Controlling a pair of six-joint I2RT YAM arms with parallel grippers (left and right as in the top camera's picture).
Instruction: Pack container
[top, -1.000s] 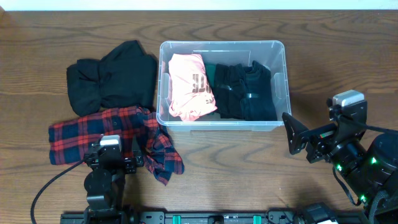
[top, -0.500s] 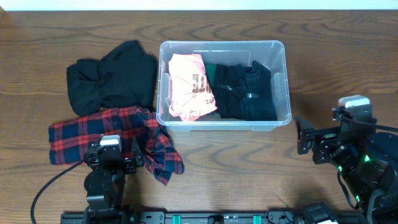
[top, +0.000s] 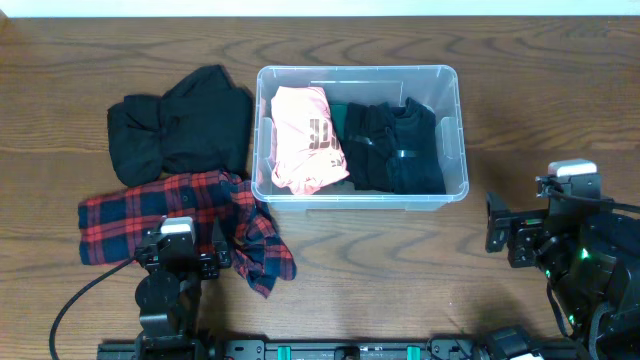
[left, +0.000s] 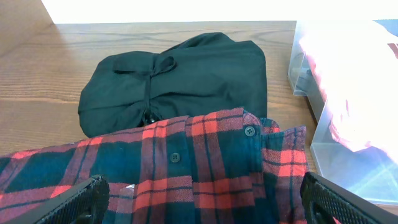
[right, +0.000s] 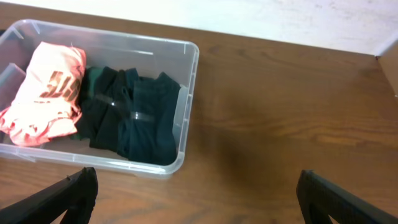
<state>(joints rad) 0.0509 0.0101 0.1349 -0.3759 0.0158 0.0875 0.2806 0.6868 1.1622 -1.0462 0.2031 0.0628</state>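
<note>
Now we pull our right gripper (top: 494, 222), jaws wide and empty, back from the large rectangular clear plastic container (top: 357, 69) ahead to its left, so that placing seems finished.

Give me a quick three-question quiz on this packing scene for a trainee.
1. True or false: the pink shirt lies inside the container.
2. How many garments lie on the table outside the container? A one, B two, C three.
3. Fill in: the left gripper and the right gripper are both ____.
Key: 1 true. 2 B, the plaid shirt and the black garment. 3 open.
</note>
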